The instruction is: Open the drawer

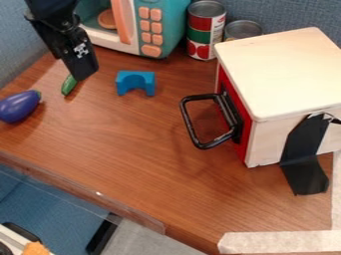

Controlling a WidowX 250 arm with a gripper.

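One black gripper [81, 75] for you, upper left of frame; jaw opening and any hold, cannot tell. Your target, drawer [245, 143], sits right of centre, looks closed. Its black handle [187, 122] lies right and lower in frame from jaws, well apart. Grip bar's long axis runs steeply, tilting lower right; you'd likely straddle it crosswise, then pull leftward.

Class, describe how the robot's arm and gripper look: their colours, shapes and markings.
The robot arm is black, with chunky, angular segments. The gripper is black too, and a small white patterned marking stands out just above its blocky lower end.
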